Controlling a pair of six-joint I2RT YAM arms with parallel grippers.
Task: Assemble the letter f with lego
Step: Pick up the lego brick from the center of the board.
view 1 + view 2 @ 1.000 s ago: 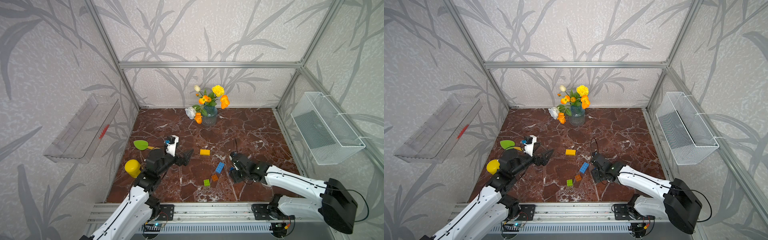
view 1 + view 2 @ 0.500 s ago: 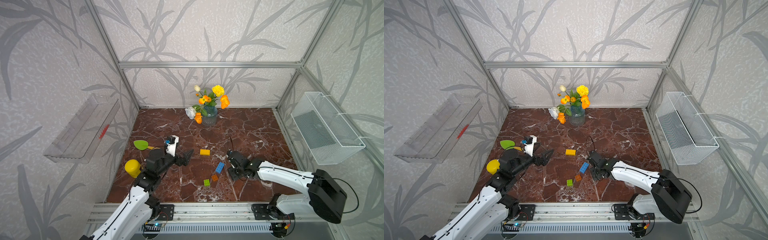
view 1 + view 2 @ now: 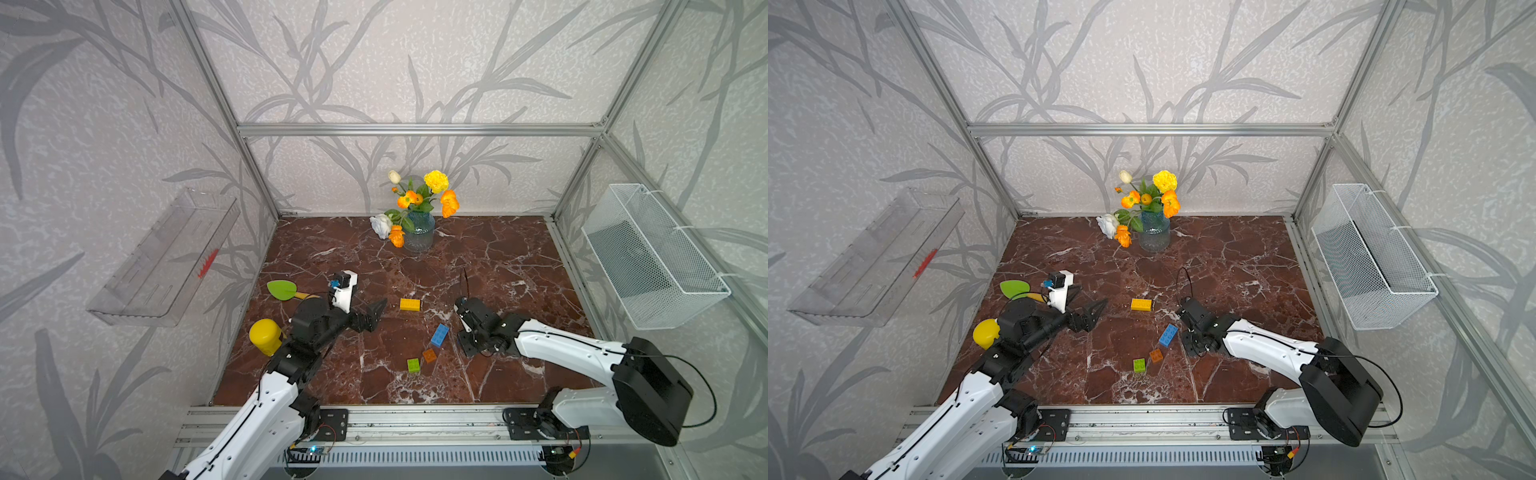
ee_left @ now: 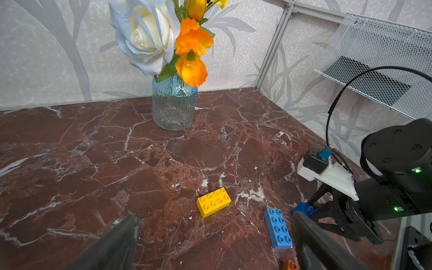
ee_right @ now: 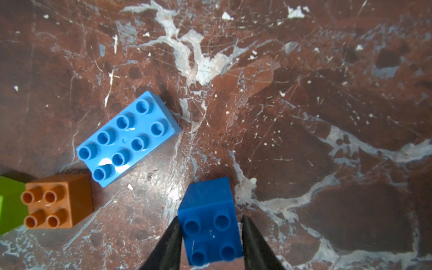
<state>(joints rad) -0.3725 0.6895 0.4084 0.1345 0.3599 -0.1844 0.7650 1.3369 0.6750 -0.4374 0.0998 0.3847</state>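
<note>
Five pieces of the lego are pictured loose and unjoined, four of them lying on the marble table [image 3: 498, 257], so the letter f is not yet formed. The short blue brick [image 5: 210, 222] is held, just above the table, by the right gripper [image 5: 210, 218]. Its jaws are set narrow about the brick: one finger is seen against each side. Just beside it the long blue brick [image 3: 439, 335] is laid at a slant, with the small orange brick [image 3: 429, 355] and the small lime green brick [image 3: 413, 365] close together nearer the front rail. The long yellow brick [image 3: 409, 304] is set apart, farther back, between the two arms. The left gripper [image 3: 376, 315] is held above the table, jaws spread wide and empty, pointed towards the bricks. A vase of flowers [image 3: 419, 232] is placed by the back wall, and a yellow jar [image 3: 266, 336] and a green toy shovel [image 3: 282, 289] are seen at the left edge
</note>
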